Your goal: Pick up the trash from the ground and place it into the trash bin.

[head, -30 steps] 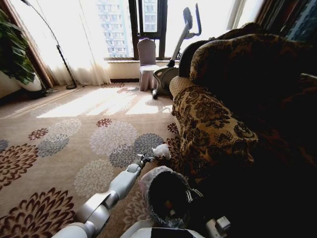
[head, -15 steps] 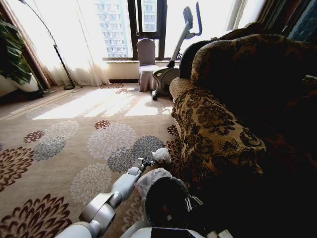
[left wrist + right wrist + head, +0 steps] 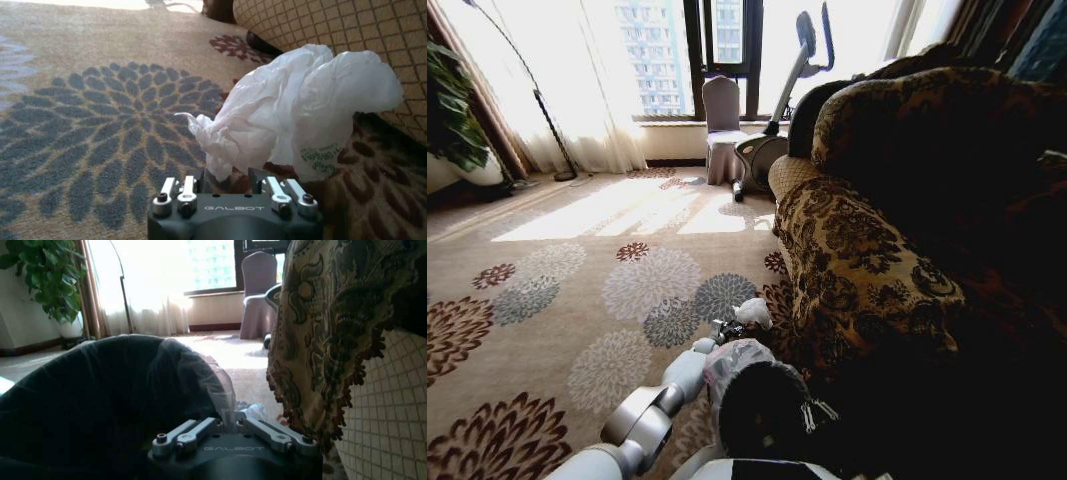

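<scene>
Left gripper [image 3: 230, 181] closing on the white plastic bag [image 3: 293, 110]'s lower folds; light, limp, best gathered there.

My left arm reaches forward over the flowered carpet [image 3: 577, 300], its left gripper [image 3: 724, 328] just short of the white plastic bag [image 3: 754, 312], which lies crumpled at the foot of the patterned sofa [image 3: 857, 260]; the fingers are half open and closing. The trash bin [image 3: 762, 405], black with a whitish liner, sits close below, just beside my forearm and against the sofa's front
</scene>
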`<state>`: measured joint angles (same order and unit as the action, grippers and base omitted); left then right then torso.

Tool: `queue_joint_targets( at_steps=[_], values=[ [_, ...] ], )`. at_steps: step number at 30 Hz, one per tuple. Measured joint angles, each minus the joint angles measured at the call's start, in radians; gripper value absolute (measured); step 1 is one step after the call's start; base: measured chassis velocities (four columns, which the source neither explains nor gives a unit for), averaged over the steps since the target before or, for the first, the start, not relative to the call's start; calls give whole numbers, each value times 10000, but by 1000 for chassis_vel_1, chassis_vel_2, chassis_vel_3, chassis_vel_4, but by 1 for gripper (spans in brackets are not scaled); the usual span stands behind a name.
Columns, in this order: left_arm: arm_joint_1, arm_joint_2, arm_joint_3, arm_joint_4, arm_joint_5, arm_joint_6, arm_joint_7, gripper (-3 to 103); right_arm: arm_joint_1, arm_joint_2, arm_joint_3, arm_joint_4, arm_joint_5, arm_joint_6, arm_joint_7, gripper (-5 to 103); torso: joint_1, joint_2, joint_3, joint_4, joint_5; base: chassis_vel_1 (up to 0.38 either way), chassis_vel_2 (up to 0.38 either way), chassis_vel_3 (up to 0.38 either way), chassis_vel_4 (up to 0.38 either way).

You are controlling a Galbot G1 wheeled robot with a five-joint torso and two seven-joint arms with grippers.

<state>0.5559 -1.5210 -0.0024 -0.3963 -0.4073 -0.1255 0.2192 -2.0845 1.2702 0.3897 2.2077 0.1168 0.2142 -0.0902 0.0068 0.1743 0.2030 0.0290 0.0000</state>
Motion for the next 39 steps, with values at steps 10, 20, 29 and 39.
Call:
queue_joint_targets(
  at_steps=[10,20,29,39],
  values=[
    [49,13,-293,-29,-2,-13,68,21,-61,61,-21,7,-51,24,-13,4,0,0,0,-2,-1,0,0,0,0],
    [49,-14,-444,-51,-95,-4,156,0,-89,92,-30,-69,10,294,-61,4,0,0,0,-1,0,0,0,0,0],
    [85,24,-445,-176,-315,28,283,0,-82,75,-15,-68,31,301,-70,4,1,0,0,-2,-1,0,0,0,0],
    [343,288,-62,-691,245,148,-267,7,84,77,-78,-59,101,343,96,4,1,0,0,-2,-1,0,0,0,0]
  ],
)
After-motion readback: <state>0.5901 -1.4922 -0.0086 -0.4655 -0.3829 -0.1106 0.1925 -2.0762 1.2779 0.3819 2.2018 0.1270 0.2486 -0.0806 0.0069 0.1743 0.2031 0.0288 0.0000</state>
